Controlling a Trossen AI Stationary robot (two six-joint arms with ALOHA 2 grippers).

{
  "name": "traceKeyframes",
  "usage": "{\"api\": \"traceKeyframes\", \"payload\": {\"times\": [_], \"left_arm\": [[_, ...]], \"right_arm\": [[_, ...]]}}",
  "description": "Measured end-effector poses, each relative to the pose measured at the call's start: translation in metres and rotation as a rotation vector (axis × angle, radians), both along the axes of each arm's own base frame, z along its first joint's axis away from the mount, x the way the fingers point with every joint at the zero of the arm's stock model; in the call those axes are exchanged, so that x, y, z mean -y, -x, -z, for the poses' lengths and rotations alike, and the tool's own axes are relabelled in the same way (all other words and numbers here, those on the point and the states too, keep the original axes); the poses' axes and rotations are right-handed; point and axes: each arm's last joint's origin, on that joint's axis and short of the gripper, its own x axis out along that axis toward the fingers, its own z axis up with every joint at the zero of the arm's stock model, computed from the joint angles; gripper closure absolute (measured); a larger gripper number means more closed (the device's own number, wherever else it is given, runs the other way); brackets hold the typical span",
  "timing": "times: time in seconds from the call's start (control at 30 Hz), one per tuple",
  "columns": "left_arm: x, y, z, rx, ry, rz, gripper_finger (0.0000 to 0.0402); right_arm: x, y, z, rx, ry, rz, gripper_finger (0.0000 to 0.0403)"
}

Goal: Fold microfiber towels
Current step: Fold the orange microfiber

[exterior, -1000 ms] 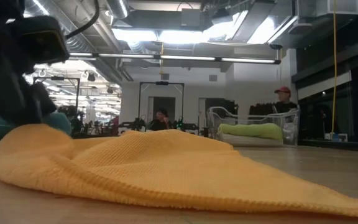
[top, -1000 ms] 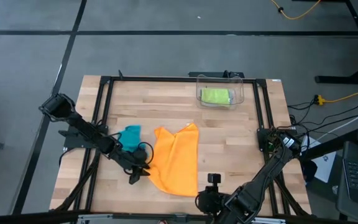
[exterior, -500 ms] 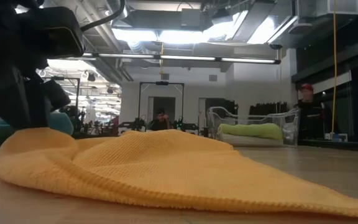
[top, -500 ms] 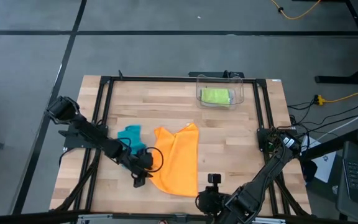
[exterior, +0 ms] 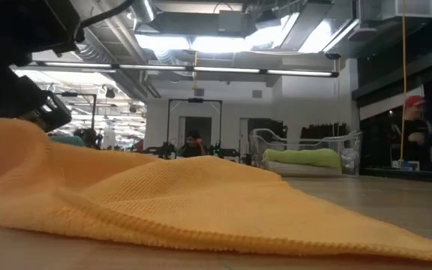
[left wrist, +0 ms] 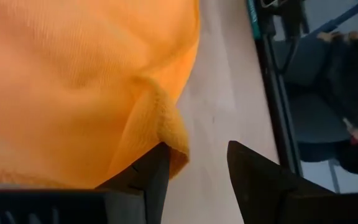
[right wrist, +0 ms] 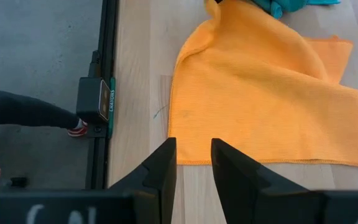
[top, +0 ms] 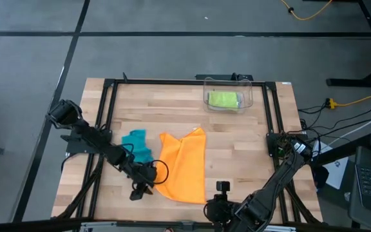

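Looking down from the high view, I see the orange towel (top: pixel 183 165) lying mostly flat on the table (top: pixel 250 142). The left gripper (top: pixel 144 185) is at its near-left corner, and the teal towel (top: pixel 136 142) sits crumpled just beyond that gripper, beside the arm. The green towel (top: pixel 223 99) rests in the bin (top: pixel 248 96), well apart, on the far side. The right gripper (top: pixel 219 193) waits at the near edge, just before the orange towel's near hem. I do not see a grey towel.

In the low view, the orange towel (exterior: pixel 201 202) rises in a soft hump under the left gripper, so I judge that this corner is lifted off the wood. The cloth looks light, limp and a little fuzzy; I think it will sag and drag, not slide stiffly.

In the left wrist view, the fingers (left wrist: pixel 148 177) stand apart, and a pinched ridge of orange towel (left wrist: pixel 73 81) touches the inner side of one finger. I cannot tell whether both jaws really clamp it. The best hold, in my judgement, is on the hemmed corner, taken deep between the fingers, because a shallow pinch on such soft cloth may slip.

In the right wrist view, the right gripper (right wrist: pixel 194 163) has its fingers a little apart and holds nothing; the near hem of the orange towel (right wrist: pixel 266 106) lies just ahead.
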Motion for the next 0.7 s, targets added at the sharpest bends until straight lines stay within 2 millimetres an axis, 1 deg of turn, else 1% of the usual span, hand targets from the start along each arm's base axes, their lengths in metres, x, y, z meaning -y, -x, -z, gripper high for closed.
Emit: {"api": "traceKeyframes", "payload": {"times": [0.13,0.3,0.4,0.5,0.57,0.7], "left_arm": [[0.001,0.006,0.004,-0.053,-0.038,0.016,0.0248],[0.001,0.021,0.013,-0.182,-0.12,0.049,0.0248],[0.003,0.025,0.014,-0.209,-0.128,0.049,0.0248],[0.007,0.023,0.012,-0.201,-0.07,0.009,0.0248],[0.012,0.02,0.006,-0.174,-0.043,0.01,0.0248],[0.019,0.016,-0.003,-0.136,-0.05,0.038,0.0248]], "right_arm": [[0.0,0.0,0.0,0.0,0.0,0.0,0.0299],[0.0,0.0,0.0,0.0,-0.002,0.002,0.0299],[0.0,0.0,0.0,0.0,-0.001,0.001,0.0299],[0.0,0.0,0.0,0.0,0.0,0.0,0.0299],[0.0,0.0,0.0,0.0,0.002,-0.002,0.0299],[0.0,0.0,0.0,0.0,0.001,-0.001,0.0299]]}}
